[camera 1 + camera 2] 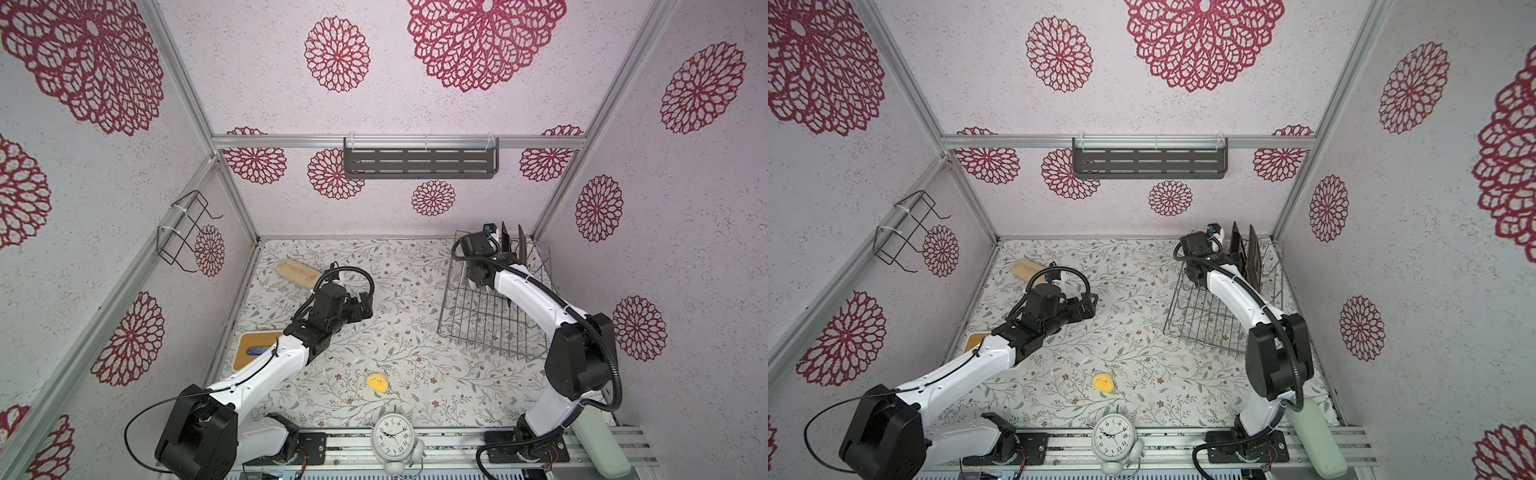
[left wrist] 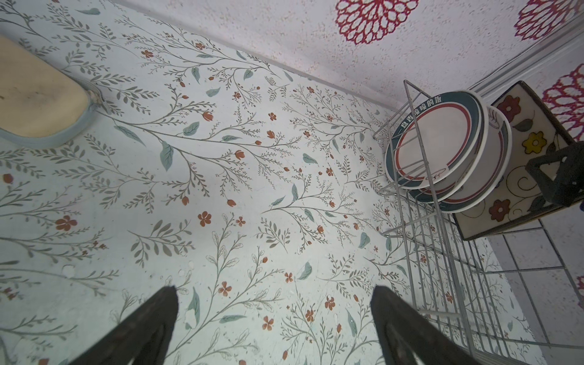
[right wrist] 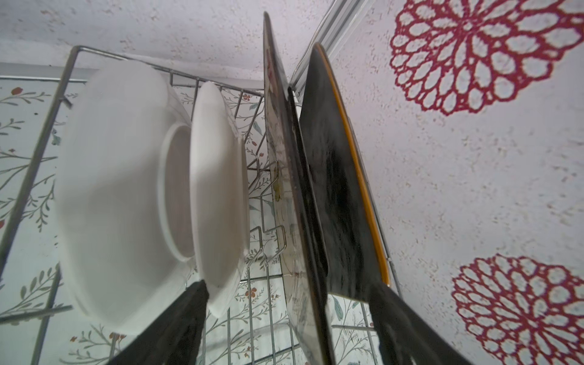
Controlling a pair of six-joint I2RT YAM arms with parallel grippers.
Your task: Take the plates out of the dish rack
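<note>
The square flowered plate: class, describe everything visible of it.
The flowered plate is square and glossy, like glazed ceramic: cream face with red and yellow flowers, dark scrolls, dark brown rim. It stands on edge in the dish rack, between two round plates and a dark square plate. The right gripper has its open jaws either side of it, not gripping.

dish rack [image 1: 478, 316] back: 4 plates [image 2: 433, 139] close-set | front slots free | table [image 1: 415, 299] middle open
</note>
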